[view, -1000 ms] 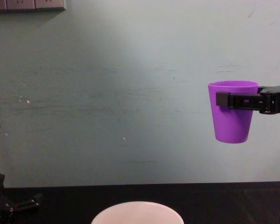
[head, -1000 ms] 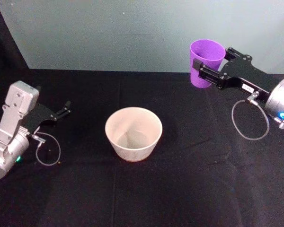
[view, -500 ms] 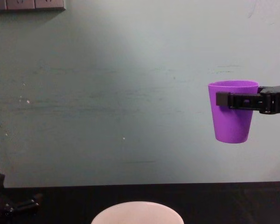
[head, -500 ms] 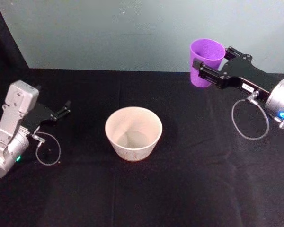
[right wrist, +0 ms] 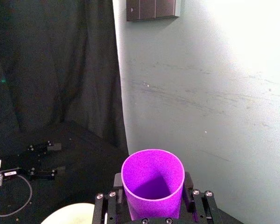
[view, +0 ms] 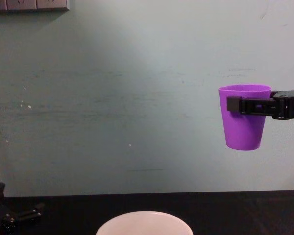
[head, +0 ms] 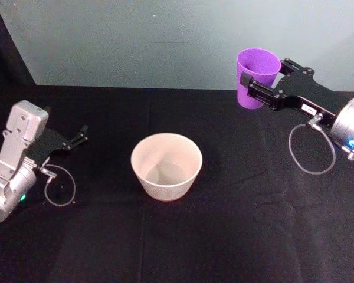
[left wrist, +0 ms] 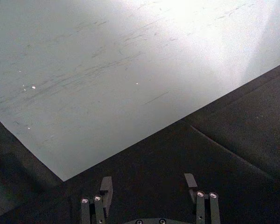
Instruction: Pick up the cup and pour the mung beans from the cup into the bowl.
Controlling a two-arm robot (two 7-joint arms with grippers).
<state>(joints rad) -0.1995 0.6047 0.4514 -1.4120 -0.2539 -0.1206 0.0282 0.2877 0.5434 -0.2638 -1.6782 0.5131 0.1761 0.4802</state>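
Observation:
The purple cup (head: 256,73) hangs upright high above the table at the right, and my right gripper (head: 252,89) is shut on it just below its rim. From the side the cup (view: 244,123) sits level, well up and to the right of the bowl. Looking down into the cup (right wrist: 152,179), its bottom is in shadow and I cannot make out any mung beans. The wide pale bowl (head: 166,166) stands mid-table; its rim (view: 144,221) shows at the lower edge of the chest view. My left gripper (head: 81,137) rests open at the left, its fingers (left wrist: 104,186) apart over bare cloth.
A black cloth (head: 224,236) covers the table, backed by a pale teal wall (head: 153,41). Loose cable loops (head: 60,188) hang by the left arm and the right arm (head: 311,150). A dark curtain (right wrist: 51,70) stands at the far left.

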